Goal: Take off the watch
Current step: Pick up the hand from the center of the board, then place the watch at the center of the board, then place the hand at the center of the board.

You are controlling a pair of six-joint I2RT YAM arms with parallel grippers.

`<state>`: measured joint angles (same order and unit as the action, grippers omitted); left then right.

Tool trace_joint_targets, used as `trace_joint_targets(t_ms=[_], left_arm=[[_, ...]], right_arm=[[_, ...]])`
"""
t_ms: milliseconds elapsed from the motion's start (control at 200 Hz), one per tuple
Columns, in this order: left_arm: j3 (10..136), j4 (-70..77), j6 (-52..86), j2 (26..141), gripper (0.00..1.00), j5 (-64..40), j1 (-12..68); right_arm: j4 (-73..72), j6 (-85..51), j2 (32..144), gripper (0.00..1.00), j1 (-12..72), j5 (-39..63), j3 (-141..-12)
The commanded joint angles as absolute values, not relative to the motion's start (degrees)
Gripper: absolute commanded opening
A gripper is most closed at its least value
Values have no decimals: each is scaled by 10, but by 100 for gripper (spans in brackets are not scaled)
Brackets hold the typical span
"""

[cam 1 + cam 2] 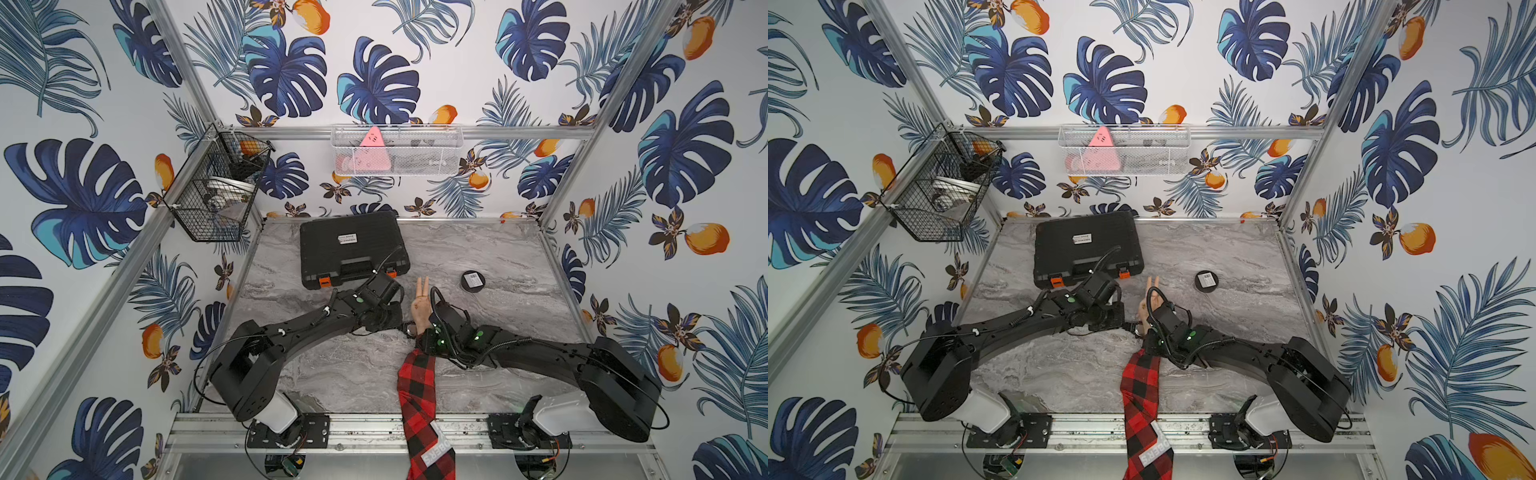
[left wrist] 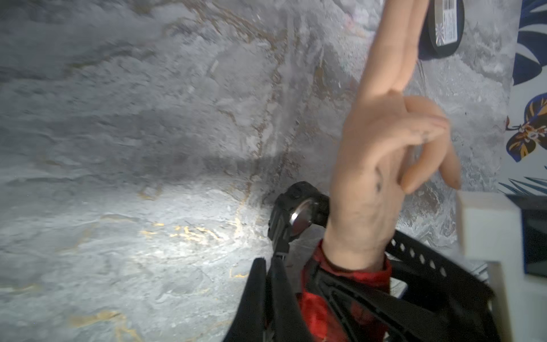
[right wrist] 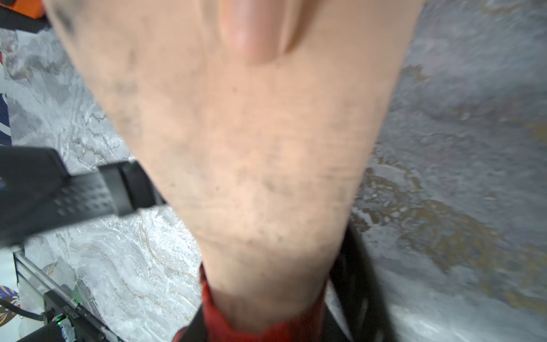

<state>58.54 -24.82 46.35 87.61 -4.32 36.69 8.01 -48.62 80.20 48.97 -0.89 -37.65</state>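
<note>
Black watch (image 2: 297,214) beside mannequin hand (image 2: 373,165), strap apparently pinched in left jaws.

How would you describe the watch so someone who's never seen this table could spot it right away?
On the grey marble table, find the mannequin hand sticking out of the red plaid sleeve. The watch sits at its wrist: small, all black, with a strap, unlike the round black puck with a white label farther back.

The mannequin hand (image 3: 236,148) swamps the right wrist view, all blur. In both top views the watch (image 1: 411,330) is just a speck; the puck (image 2: 444,26) runs off the left wrist view's edge.
</note>
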Motion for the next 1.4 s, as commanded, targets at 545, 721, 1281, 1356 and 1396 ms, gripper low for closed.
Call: trace_joint_targets(t_ms=[545, 721, 1281, 1356, 1396], left_arm=[[557, -384, 290, 776, 0, -51, 46], [557, -385, 283, 787, 10, -56, 33], [634, -419, 270, 784, 66, 30, 31], [643, -413, 281, 787, 86, 62, 31], [645, -412, 301, 790, 99, 98, 31]], right_arm=[[106, -476, 823, 31, 463, -13, -378], [121, -478, 819, 58, 462, -25, -386], [228, -370, 721, 80, 332, -57, -439], [238, -335, 718, 88, 301, -78, -451], [241, -319, 719, 92, 282, -89, -458]])
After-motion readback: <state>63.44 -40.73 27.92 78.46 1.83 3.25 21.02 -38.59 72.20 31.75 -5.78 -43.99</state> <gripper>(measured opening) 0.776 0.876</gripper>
